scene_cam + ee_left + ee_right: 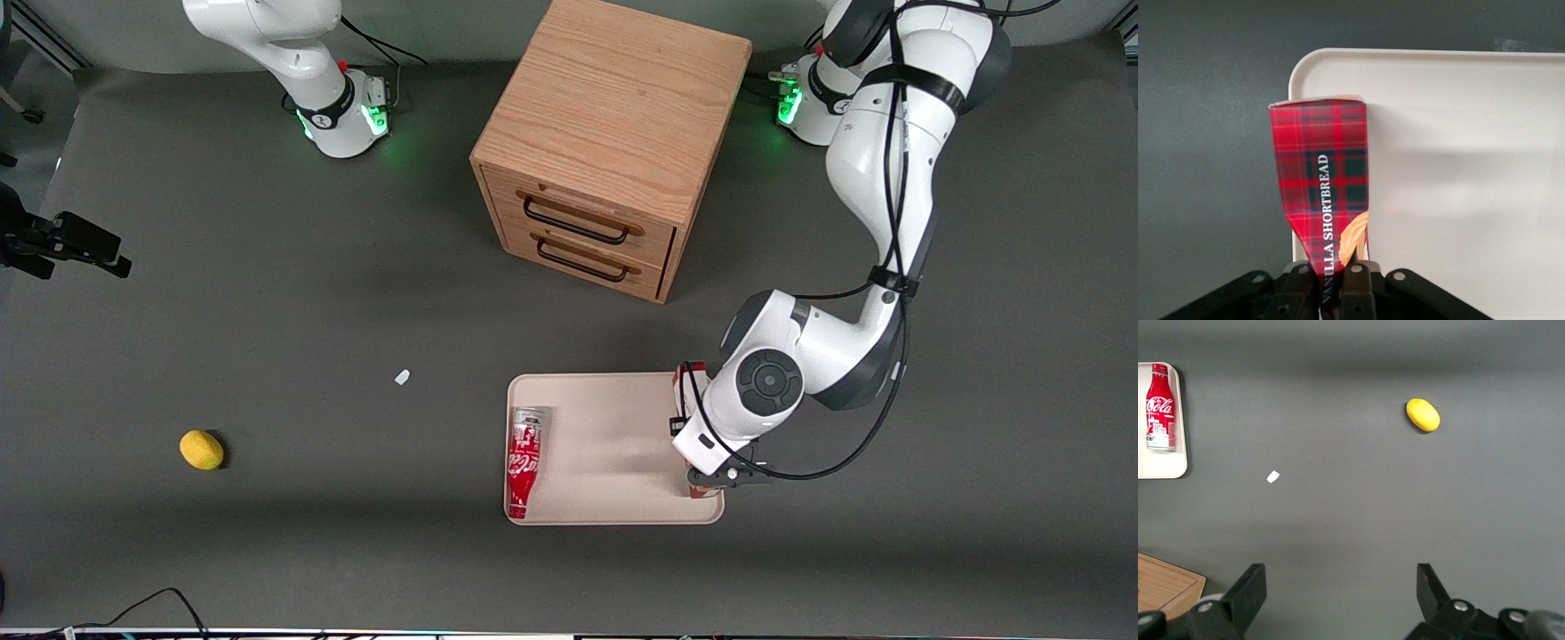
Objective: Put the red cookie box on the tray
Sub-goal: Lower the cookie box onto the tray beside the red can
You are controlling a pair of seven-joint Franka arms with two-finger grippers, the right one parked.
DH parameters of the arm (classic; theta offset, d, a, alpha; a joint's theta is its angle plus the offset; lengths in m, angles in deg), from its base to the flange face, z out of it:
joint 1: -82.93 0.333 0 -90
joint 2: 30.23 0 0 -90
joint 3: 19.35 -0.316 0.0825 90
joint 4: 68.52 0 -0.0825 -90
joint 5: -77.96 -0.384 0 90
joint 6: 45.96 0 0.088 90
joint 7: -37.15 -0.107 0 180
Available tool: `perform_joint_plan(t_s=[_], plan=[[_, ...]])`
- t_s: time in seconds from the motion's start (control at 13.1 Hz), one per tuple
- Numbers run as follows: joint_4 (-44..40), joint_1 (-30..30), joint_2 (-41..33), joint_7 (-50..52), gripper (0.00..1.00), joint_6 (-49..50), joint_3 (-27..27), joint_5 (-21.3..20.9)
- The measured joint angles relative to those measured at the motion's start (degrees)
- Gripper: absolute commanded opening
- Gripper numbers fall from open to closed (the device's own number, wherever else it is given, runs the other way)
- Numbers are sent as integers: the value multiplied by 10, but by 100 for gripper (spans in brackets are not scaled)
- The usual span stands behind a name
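Covering the table [267, 293], dark grey matting; end effector [1338, 283] over tray [1458, 167].

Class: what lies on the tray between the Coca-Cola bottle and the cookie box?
Nothing: front view shows bare tray between the bottle and the cookie box, which the gripper grips.

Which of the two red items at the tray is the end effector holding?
The plaid shortbread box, clamped in the end effector at the tray's edge; the Coca-Cola bottle lies untouched.
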Motion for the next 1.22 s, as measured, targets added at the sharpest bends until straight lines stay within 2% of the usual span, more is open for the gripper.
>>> perform_joint_plan(t_s=[0.23, 0.3, 0.38, 0.91, 1.22], plan=[[0, -1, 5, 0, 0, -9, -2, -15], [0, -1, 6, 0, 27, -13, -5, -15], [0, -2, 8, 0, 99, -19, -6, -15], [-1, -4, 9, 2, 100, -33, -11, -15], [-12, -2, -8, 14, 100, -30, -12, 1]])
